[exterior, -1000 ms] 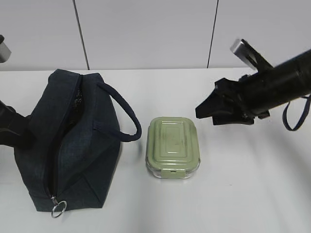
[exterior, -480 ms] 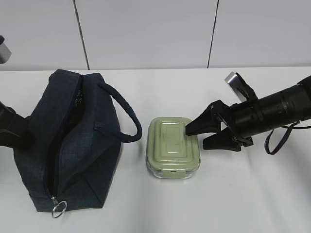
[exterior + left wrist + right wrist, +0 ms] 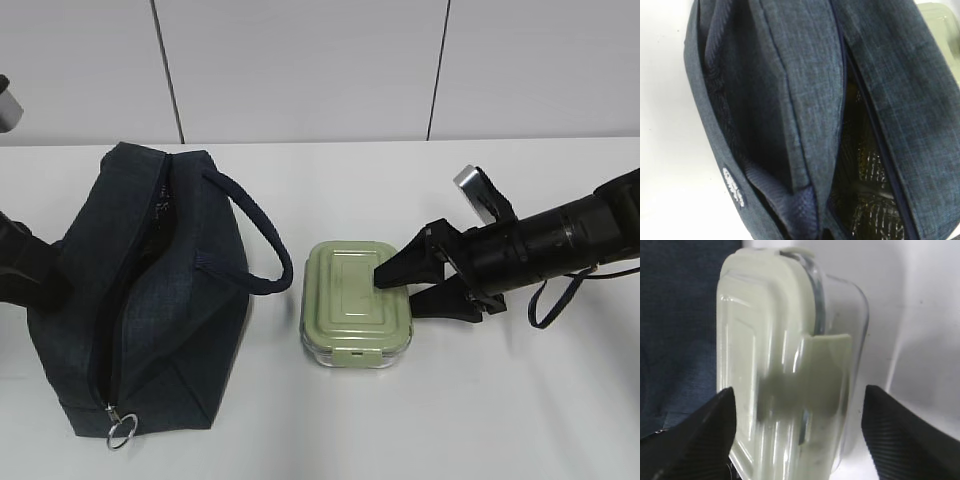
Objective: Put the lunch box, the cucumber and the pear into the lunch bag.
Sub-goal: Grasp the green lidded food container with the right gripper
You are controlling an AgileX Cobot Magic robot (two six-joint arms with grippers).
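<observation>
Right claw (image 3: pixel 402 285): you have it spread wide, straddling the box's (image 3: pixel 353 300) right end.
Left claw: hidden; grip unknowable.
Bag (image 3: pixel 140 290): unzipped, on the bench (image 3: pixel 330 430).

We cannot see the left gripper's jaws; the lunch bag (image 3: pixel 805 115) fills that view, its dark inside unreadable

Lunch bag (image 3: pixel 140 290) left on table (image 3: pixel 520 400), lunch box (image 3: pixel 355 303) just right of it.

I log: lunch bag (image 3: pixel 140 290) unzipped on worktop (image 3: pixel 330 430); lunch box (image 3: pixel 354 304) beside it; right tool (image 3: pixel 402 285) spread at its lid.
</observation>
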